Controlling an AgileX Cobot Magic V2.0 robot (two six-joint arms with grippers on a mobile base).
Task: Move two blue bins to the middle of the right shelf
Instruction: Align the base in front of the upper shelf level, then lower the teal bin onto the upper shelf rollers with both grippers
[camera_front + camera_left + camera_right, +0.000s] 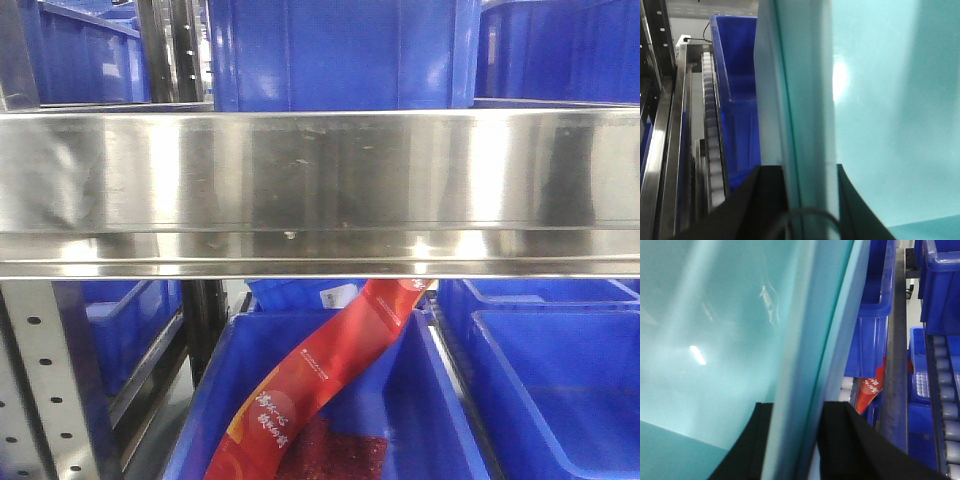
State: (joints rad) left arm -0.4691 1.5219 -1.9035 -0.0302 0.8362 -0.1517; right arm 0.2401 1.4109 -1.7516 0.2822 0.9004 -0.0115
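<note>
In both wrist views a pale sky-blue, smooth-walled plastic bin filled most of the frame: across the right half of the left wrist view (890, 125) and the left half of the right wrist view (715, 340). The left gripper (810, 175) was clamped on the bin's thick rim, one black finger on each side of the wall at the bottom centre; the right gripper (795, 412) pinched its rim likewise. Whether these were opposite walls of one bin could not be told.

The front view showed no pale bin, only a polished steel shelf beam (320, 190) across the middle, dark royal-blue crates (340, 50) above, and a red printed packet (310, 390) in a crate below.

To carry well, both arms probably needed to move together, level, keeping the rim seated deep between the fingers and clear of the beam.
</note>
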